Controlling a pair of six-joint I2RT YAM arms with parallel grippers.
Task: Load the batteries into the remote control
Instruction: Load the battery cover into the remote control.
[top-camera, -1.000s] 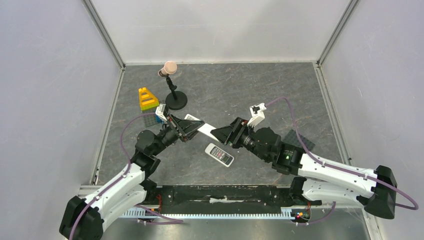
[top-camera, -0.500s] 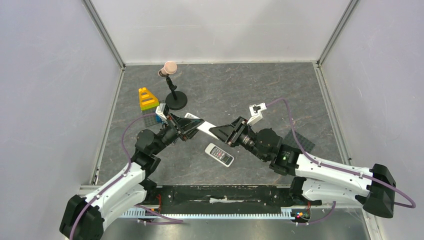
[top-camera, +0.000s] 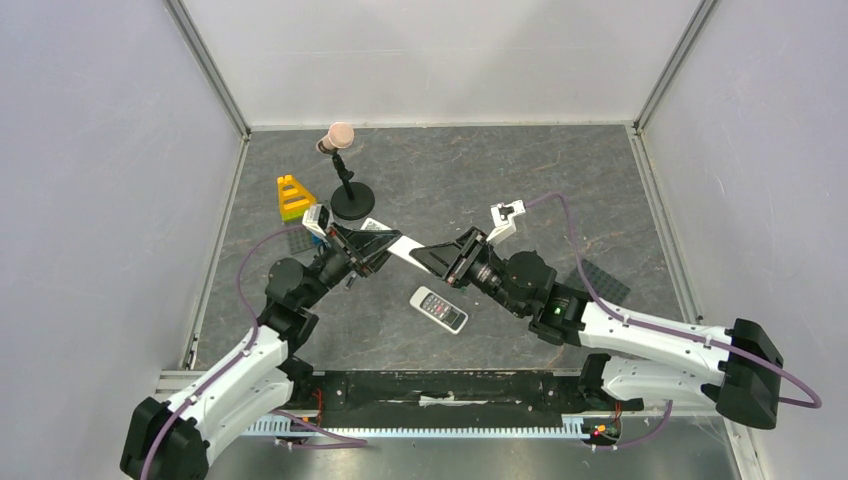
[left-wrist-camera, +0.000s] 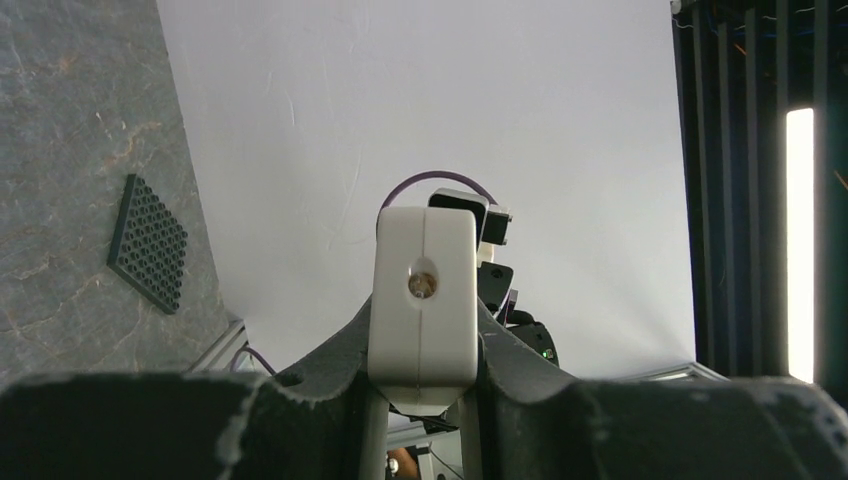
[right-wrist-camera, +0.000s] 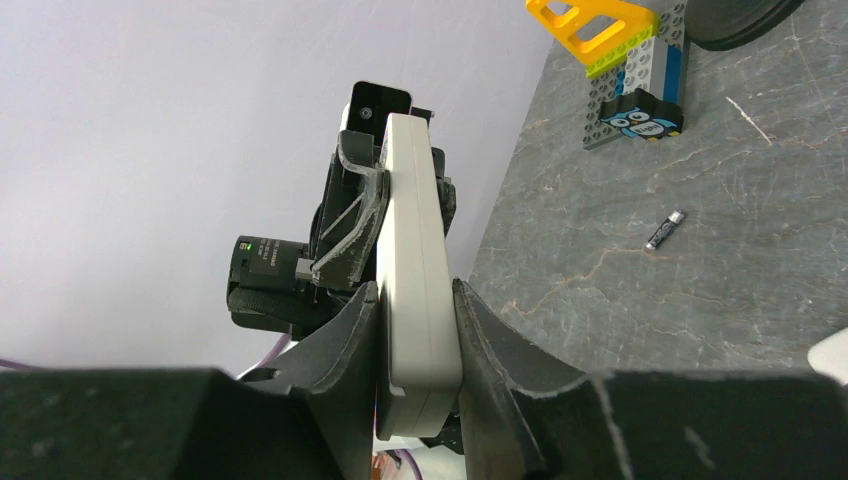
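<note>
The remote control (top-camera: 438, 309), short with a dark grey button face, lies face up on the table below both grippers, and nothing touches it. My left gripper (top-camera: 371, 243) and right gripper (top-camera: 433, 259) are each shut on an end of a longer, slim white remote (top-camera: 398, 246) held above the table. The left wrist view shows that remote's end (left-wrist-camera: 422, 300) with its small lens between the fingers of my left gripper (left-wrist-camera: 422, 335). The right wrist view shows it edge-on (right-wrist-camera: 410, 230) in my right gripper (right-wrist-camera: 415, 325). One small dark battery (right-wrist-camera: 665, 231) lies on the table. Other batteries are out of view.
A black stand with a pink ball (top-camera: 345, 175) is at the back left. Yellow and green toy blocks (top-camera: 293, 197) stand beside it, with an owl block (right-wrist-camera: 640, 115) in front. A dark studded baseplate (top-camera: 600, 283) lies at the right, under the right arm.
Both grippers have carried the long white remote a little toward the far left. The short remote on the table has not moved.
</note>
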